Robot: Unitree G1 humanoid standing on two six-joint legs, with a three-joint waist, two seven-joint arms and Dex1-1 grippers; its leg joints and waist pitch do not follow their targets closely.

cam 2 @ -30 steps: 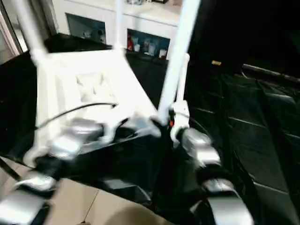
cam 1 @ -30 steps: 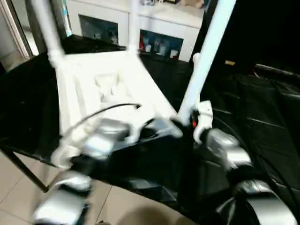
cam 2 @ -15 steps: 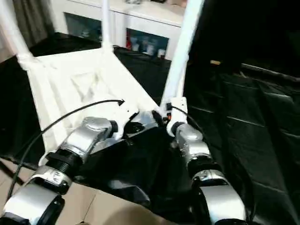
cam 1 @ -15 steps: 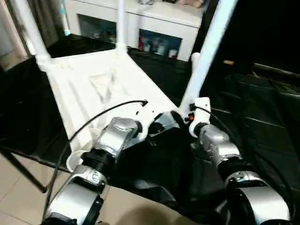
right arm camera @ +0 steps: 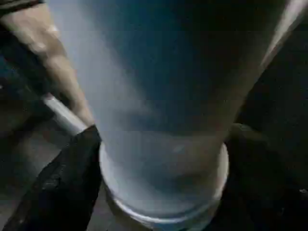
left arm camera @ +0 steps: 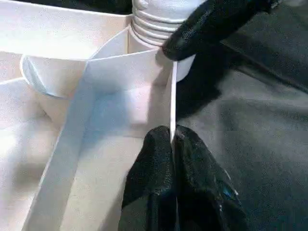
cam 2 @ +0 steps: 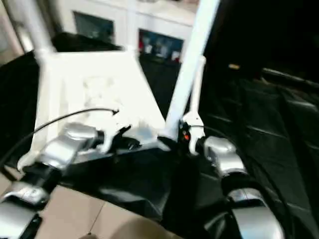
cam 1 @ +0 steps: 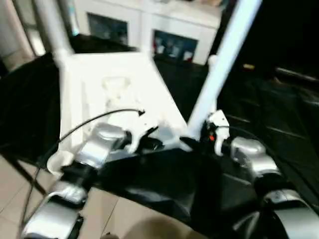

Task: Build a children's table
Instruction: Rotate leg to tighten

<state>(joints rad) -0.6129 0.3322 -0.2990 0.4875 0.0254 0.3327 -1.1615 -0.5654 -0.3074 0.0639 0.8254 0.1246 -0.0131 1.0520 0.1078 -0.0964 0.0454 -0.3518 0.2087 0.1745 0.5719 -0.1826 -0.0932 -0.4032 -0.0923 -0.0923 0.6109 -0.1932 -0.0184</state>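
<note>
Robot steadies upturned tabletop (cam 1: 114,94) on black-covered bench (cam 1: 279,129).
Left gripper (left arm camera: 172,139) pinches the near rim; right gripper's (right arm camera: 159,192) fingers straddle a leg (cam 1: 219,69) base, grip unclear.

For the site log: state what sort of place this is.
Probably a room in a home or a staged test room: a white glass-door cabinet along the far wall, a tiled floor, and a work table under black sheeting.

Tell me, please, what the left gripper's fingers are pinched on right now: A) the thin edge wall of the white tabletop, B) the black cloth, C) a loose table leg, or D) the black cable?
A: in the left wrist view the left gripper has its fingers closed on the thin upright rim of the tabletop, beside a corner socket.
</note>
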